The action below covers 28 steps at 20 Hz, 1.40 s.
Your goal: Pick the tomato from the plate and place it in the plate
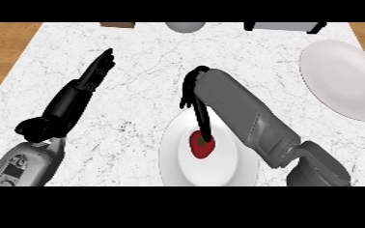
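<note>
A red tomato (pixel 203 146) lies on a white plate (pixel 171 160) near the counter's front, in the middle. My right hand (pixel 192 91) hangs over the plate's far edge, bent down from the grey forearm. Its fingers (pixel 202 121) point straight down, and only the thumb's tip touches the top of the tomato without curling round it. A second white plate (pixel 335 77) lies at the right edge of the counter with nothing on it. My left hand (pixel 96 72) rests open at the left, fingers straight and pointing away, far from both plates.
Along the counter's back edge stand a grey round object (pixel 185 26), a small brown item (pixel 118 24) and a grey and black appliance (pixel 285 26). The white marble top (pixel 143 58) ends in wooden strips at the left and right.
</note>
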{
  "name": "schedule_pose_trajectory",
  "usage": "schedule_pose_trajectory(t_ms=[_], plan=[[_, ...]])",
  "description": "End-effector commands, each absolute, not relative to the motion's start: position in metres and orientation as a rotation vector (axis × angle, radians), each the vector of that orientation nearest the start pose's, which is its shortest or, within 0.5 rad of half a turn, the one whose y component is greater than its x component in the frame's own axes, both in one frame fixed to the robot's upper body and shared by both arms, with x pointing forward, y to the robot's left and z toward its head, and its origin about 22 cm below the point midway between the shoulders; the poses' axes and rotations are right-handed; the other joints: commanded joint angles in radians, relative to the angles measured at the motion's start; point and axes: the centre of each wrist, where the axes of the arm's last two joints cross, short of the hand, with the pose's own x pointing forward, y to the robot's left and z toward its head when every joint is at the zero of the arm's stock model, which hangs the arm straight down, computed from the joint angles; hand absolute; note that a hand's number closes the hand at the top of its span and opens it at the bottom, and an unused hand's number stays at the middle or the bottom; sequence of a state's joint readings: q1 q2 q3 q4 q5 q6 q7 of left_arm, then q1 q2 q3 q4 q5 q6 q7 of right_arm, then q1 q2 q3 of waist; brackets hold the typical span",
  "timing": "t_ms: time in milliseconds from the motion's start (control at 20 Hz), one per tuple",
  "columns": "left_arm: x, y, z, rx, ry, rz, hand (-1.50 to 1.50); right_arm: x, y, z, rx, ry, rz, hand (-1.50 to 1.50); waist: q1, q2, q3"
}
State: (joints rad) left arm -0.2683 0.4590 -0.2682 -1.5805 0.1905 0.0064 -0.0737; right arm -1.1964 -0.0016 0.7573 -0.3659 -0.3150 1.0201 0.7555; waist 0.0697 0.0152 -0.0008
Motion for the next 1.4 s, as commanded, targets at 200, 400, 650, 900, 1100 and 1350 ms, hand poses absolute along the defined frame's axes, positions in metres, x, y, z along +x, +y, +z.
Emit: schedule_pose_trajectory(t_ms=[200,400,650,900,1100,1350], plan=[[0.276,0.248,0.082,-0.029,-1.777,-0.479,0.0,0.392,-0.031,0.037,0.157,-0.039,1.785,-1.5,-0.013,-0.009,0.0],[0.271,0.245,0.087,-0.025,-1.797,-0.511,0.0,0.388,-0.029,0.033,0.197,-0.012,1.816,-1.5,0.0,-0.005,0.001],[0.291,0.237,0.081,-0.009,-1.79,-0.49,0.0,0.368,-0.02,0.02,0.2,0.015,1.885,-1.5,-0.032,-0.009,0.0],[0.297,0.261,0.075,-0.017,-1.79,-0.485,0.0,0.358,-0.02,0.008,0.179,0.02,1.888,-1.5,-0.033,-0.006,0.0],[0.28,0.249,0.076,0.015,-1.784,-0.472,0.0,0.355,-0.011,0.019,0.275,-0.081,1.965,1.5,-0.037,-0.008,0.002],[0.281,0.254,0.078,-0.007,-1.807,-0.463,0.0,0.351,-0.013,0.016,0.242,-0.147,1.986,1.5,-0.043,-0.007,0.002]])
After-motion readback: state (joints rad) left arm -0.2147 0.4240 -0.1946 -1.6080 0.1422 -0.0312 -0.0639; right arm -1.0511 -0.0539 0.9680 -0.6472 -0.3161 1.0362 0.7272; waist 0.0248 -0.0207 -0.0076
